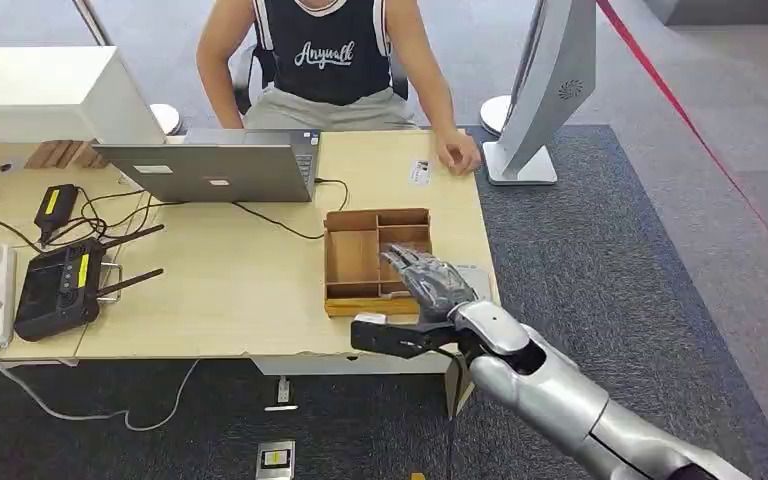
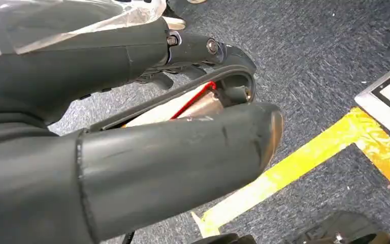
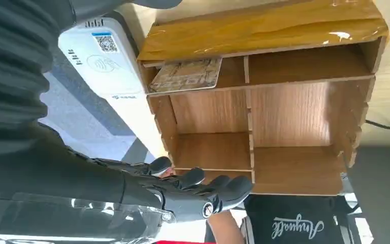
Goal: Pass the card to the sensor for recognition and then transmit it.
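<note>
Right hand (image 1: 426, 278) hovering flat over the near right part of the wooden tray (image 1: 352, 262), fingers (image 3: 223, 187) stretched out and apart, nothing held. Card (image 3: 185, 75) lying in one small compartment of the tray, at the end next to the white sensor (image 3: 109, 66), tilted, leaning against the divider's top edge. Sensor resting on the table (image 1: 230, 285) just beside the tray's right side, mostly hidden under the hand from the head view. Left hand (image 2: 132, 127) hanging low over dark carpet and a strip of yellow floor tape (image 2: 310, 157); whether its fingers are spread or curled cannot be told. Person (image 1: 330, 55) seated at the far side, one hand (image 1: 457, 155) resting on the tabletop near a small label. Laptop (image 1: 210, 165) open at the far edge, black controller (image 1: 60, 285) at the left.
</note>
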### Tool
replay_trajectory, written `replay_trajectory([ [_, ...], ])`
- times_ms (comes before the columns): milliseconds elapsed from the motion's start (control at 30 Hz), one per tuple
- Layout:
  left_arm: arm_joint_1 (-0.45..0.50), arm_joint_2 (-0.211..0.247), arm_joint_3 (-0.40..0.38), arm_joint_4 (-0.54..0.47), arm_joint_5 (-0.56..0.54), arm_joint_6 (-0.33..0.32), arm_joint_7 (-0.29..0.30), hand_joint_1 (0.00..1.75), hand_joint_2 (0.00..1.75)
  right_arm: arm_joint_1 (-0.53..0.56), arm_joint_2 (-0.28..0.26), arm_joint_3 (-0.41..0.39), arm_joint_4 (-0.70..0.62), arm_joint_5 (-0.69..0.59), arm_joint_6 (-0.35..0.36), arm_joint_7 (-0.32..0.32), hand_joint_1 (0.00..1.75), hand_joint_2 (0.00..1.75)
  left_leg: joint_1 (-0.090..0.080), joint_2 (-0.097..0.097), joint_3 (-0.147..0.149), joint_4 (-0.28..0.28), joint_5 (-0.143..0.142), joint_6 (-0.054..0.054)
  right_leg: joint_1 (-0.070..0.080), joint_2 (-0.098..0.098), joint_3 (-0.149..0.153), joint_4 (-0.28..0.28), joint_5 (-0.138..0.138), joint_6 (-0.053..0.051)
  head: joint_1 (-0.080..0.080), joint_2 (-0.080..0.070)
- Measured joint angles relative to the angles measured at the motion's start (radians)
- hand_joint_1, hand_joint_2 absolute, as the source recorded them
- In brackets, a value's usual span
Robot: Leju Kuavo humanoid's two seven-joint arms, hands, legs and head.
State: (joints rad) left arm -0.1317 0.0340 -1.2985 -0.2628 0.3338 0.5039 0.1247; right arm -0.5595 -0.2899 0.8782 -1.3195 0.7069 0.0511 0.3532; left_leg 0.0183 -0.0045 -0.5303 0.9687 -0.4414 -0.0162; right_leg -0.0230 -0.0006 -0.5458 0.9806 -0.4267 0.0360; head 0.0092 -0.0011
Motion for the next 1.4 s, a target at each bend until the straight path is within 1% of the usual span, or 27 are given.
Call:
replay_trajectory([
  [367,-0.003,0.000,0.000,0.000,-0.008,-0.009,0.006,0.00,0.00,0.003,0.000,0.005,0.013,0.017,-0.006,0.006,0.00,1.75,0.000,0.000,0.000,0.000,0.000,0.000,0.000,0.000,0.000,0.000,0.000,0.000,0.000,0.000],
  [433,-0.003,0.000,0.000,0.000,-0.011,-0.009,0.006,0.00,0.00,0.003,-0.001,0.005,0.021,0.039,-0.031,0.004,0.00,1.75,0.000,0.000,0.000,0.000,0.000,0.000,0.000,0.000,0.000,0.000,0.000,0.000,0.000,0.000],
  [533,-0.003,0.000,0.000,0.000,-0.018,-0.009,0.006,0.00,0.00,0.002,-0.002,-0.004,0.043,0.071,-0.091,-0.005,0.00,1.75,0.000,0.000,0.000,0.000,0.000,0.000,0.000,0.000,0.000,0.000,0.000,0.000,0.000,0.000],
  [633,-0.004,0.000,0.000,0.000,-0.023,-0.009,0.008,0.00,0.00,0.002,-0.005,-0.016,0.071,0.087,-0.117,-0.012,0.00,1.75,0.000,0.000,0.000,0.000,0.000,0.000,0.000,0.000,0.000,0.000,0.000,0.000,0.000,0.000],
  [1167,-0.008,0.000,0.000,0.000,-0.026,-0.012,0.008,0.00,0.00,0.002,-0.005,-0.027,0.138,0.094,-0.123,-0.013,0.00,1.75,0.000,0.000,0.000,0.000,0.000,0.000,0.000,0.000,0.000,0.000,0.000,0.000,0.000,0.000],
  [1400,-0.009,0.000,0.000,0.000,-0.028,-0.012,0.010,0.00,0.00,0.001,0.001,-0.028,0.171,0.093,-0.138,-0.013,0.00,1.75,0.000,0.000,0.000,0.000,0.000,0.000,0.000,0.000,0.000,0.000,0.000,0.000,0.000,0.000],
])
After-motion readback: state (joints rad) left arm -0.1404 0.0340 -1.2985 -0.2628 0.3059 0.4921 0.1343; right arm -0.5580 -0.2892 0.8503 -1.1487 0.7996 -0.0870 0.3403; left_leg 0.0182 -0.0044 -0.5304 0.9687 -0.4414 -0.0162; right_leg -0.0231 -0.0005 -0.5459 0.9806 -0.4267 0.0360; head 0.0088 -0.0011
